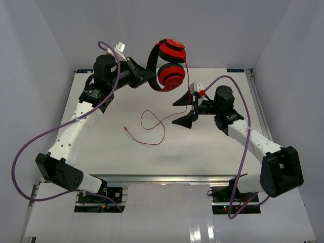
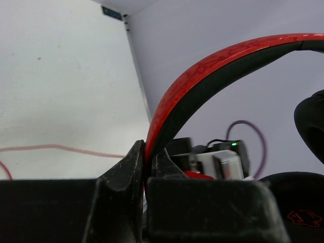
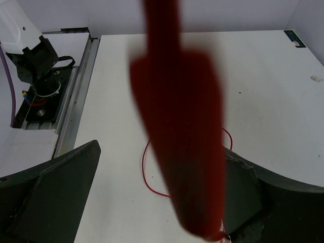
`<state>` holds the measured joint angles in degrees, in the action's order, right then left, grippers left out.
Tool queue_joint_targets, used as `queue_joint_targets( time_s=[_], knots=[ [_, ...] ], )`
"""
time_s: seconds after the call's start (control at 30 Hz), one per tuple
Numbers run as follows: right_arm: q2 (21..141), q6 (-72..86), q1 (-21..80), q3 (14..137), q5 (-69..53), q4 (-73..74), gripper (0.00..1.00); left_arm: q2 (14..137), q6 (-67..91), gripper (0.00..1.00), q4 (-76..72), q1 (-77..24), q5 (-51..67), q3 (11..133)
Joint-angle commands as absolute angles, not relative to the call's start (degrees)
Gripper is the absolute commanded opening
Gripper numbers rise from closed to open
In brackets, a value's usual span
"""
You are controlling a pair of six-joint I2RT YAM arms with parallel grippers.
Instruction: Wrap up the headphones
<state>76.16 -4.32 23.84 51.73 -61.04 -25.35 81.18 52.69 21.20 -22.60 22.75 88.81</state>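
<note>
Here, the white desk point(image 1: 101, 147) lies beneath the headphones point(image 1: 169, 63), which hang in the air over its far part; the left arm point(image 1: 76, 126) reaches the headphones from their left; the right arm point(image 1: 248, 136) stands to their lower right in the overhead view; the headband point(image 2: 202, 86), red outside and dark inside, arcs over two round red earcups point(image 1: 171, 76); the thin red cable point(image 1: 164, 132) drops from the headphones past the right fingers point(image 1: 186, 121) and lies in a loose loop on the desk just below the headphones; the left fingers point(image 2: 126, 172) are clenched on the headband near its middle; the right fingers are spread wide, grasping nothing; a red shape point(image 3: 177, 126), too blurred to name, hangs between them in the wrist view.
</note>
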Motion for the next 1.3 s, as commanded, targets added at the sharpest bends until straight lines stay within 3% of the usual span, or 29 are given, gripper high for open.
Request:
queue_joint_targets(
  time_s=[0.0,0.13,0.53,0.7,0.83,1.03,1.27],
  knots=[
    [77.14,-3.44,25.38,50.23,-64.47,-36.81,0.97,76.83,63.38,0.0,12.5,-22.94,24.88,92.74],
    [79.7,4.18,26.98,49.61,-65.83,-46.62,0.99,76.54,71.91,0.0,7.97,-23.22,24.41,92.81],
    [83.35,11.25,37.02,51.44,-64.81,-51.86,0.63,75.76,78.14,0.0,7.11,-23.91,16.26,96.76],
    [80.51,8.88,37.48,47.77,-61.79,-48.77,0.57,77.58,74.27,0.0,11.13,-23.91,8.17,103.64],
    [78.49,7.15,38.7,44.77,-59.16,-46.38,0.39,81.12,72.28,0.0,14.39,-23.85,2.08,109.81],
    [75.1,1.85,40.33,43.08,-56.28,-38.16,0.08,84.1,69.4,0.0,16.34,-23.47,-9.69,114.42],
    [71.51,-13.29,41.21,49.57,-39.19,-6.52,0.08,87.01,58.27,0.0,19.23,-23.47,-23.49,114.75]
  ],
)
